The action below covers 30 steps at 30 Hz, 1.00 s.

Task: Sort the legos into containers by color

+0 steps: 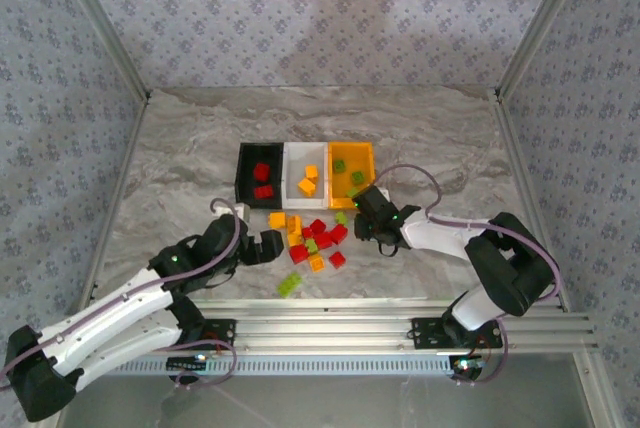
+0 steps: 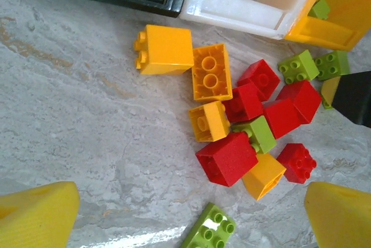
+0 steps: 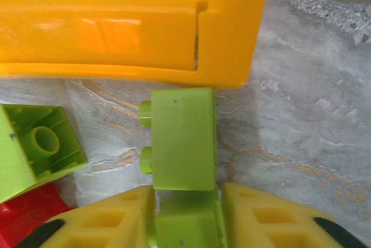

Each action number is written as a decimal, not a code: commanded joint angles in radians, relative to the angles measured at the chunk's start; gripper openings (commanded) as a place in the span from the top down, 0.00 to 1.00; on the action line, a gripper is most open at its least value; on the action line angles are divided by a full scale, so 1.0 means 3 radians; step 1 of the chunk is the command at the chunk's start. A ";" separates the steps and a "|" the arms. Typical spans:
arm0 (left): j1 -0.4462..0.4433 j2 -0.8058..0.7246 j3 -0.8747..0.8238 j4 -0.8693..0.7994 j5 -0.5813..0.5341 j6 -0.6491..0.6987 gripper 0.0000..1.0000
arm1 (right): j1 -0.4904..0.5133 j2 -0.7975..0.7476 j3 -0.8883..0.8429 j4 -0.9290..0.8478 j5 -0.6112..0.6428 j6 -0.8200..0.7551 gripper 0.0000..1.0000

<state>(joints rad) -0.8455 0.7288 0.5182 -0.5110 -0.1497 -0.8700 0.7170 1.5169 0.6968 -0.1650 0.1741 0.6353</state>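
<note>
on the tabletop (image 1: pixel 180 148), three bins joined in a row: black bin (image 1: pixel 243 173) at the left, white bin (image 1: pixel 296 160) in the middle, orange bin (image 1: pixel 352 147) at the right. two hands: left hand (image 1: pixel 268 245) spread wide and empty, low over the left edge of the pile (image 1: pixel 315 238); right hand (image 3: pixel 185 199) clamped on a green brick (image 3: pixel 182 138) turned on its side, studs to the left, just beside the outer near wall of the orange bin, close to its corner. step in hand, by the look of it: getting that brick into the orange bin, home of the green ones. to do it well: hold the grip firm, lift straight up and well clear of the rim, move over the open middle of the bin rather than the wall, lower a little, then let go; mind the second green brick (image 3: pixel 37 143) close by on the left, and avoid nudging the bin row. counted from above: two red in the black bin, two orange in the white, three green in the orange. counted loose in the left wrist view: six red, four orange, four green, the held one perhaps among them, maybe more hidden at the edge.
</note>
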 commanded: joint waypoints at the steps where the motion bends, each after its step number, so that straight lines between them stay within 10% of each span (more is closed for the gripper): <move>1: -0.0021 -0.0022 -0.0006 -0.0114 -0.0068 -0.0042 0.00 | 0.0069 -0.0079 0.0088 -0.0119 -0.0044 -0.0108 0.69; 13: -0.0022 -0.0036 -0.0044 -0.0101 -0.0104 0.0052 0.00 | 0.0270 -0.0822 0.0632 -0.0818 0.0083 -0.0204 0.76; 30: -0.0056 0.0089 -0.0131 -0.0062 0.0184 0.0271 0.01 | -0.0405 0.1143 0.2489 -0.0994 0.0153 -0.0270 0.59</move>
<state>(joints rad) -0.8513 0.7395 0.4808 -0.5278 -0.1333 -0.8268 0.6052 1.8317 1.3785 -0.4015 0.2146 0.5640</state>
